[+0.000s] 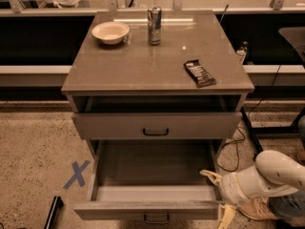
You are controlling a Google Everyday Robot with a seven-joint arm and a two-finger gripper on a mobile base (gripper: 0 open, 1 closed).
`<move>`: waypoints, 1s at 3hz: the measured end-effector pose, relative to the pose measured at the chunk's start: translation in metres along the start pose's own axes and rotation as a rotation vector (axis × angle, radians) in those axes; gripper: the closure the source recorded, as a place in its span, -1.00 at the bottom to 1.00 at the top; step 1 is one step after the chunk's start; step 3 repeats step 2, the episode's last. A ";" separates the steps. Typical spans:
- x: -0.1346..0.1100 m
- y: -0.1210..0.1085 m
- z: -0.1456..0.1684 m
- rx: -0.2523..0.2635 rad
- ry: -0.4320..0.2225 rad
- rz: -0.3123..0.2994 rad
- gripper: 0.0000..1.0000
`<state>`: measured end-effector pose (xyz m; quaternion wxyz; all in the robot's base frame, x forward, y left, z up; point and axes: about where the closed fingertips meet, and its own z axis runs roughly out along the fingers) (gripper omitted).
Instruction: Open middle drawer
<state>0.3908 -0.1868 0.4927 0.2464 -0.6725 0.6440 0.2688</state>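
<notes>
Straddled a front corner of the middle drawer [152, 168] with the gripper [217, 197] spread open, so risked snagging and skewing it on retreat.

Bowl [110, 32] back-left on worktop [143, 68], can [154, 25] back-centre, snack bar [199, 73] right, middle drawer [152, 166] extended below, tool [217, 195] at its front-right corner.
</notes>
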 end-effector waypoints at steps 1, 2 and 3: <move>-0.004 -0.005 -0.016 0.059 -0.068 0.041 -1.00; -0.004 -0.005 -0.016 0.059 -0.068 0.041 -1.00; -0.004 -0.005 -0.016 0.059 -0.068 0.041 -1.00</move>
